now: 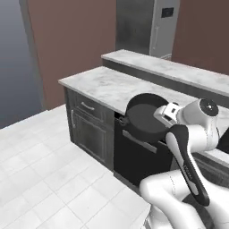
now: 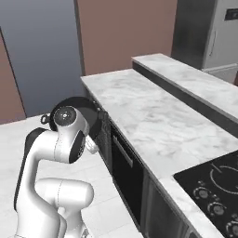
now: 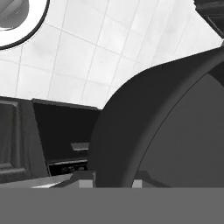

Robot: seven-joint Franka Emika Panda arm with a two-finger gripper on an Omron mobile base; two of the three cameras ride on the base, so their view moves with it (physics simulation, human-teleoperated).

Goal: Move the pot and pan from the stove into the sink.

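White floor tiles (image 1: 40,179) fill the foreground on my left base feed, running up to the dark cabinet fronts (image 1: 91,129) under a marble counter (image 1: 105,87).

Nearest item: the gripper (image 1: 162,112), at the end of the arm bent across the lower right of that feed. I read it as pinched on the pan (image 1: 145,117); the black shallow disc hangs off the hand, tilted on edge so its inside faces my camera, in the air in front of the cabinet fronts and clear of the counter top. On the hand feed the pan (image 3: 175,131) bulks large at right, its dark rim curving up from between the two finger tips, which sit close together at the bottom. On the right base feed the arm's head joint covers most of the pan (image 2: 90,109); a dark arc shows behind it.

Behind the pan: a black oven door (image 1: 134,156) with a bar handle.

Farther right on the right base feed: the stove (image 2: 216,183), a black glass corner with white rings and round knobs along the front.

Beyond the counter: a raised marble ledge (image 1: 179,71), then a steel fridge (image 1: 147,27) against a brown wall (image 1: 71,36).
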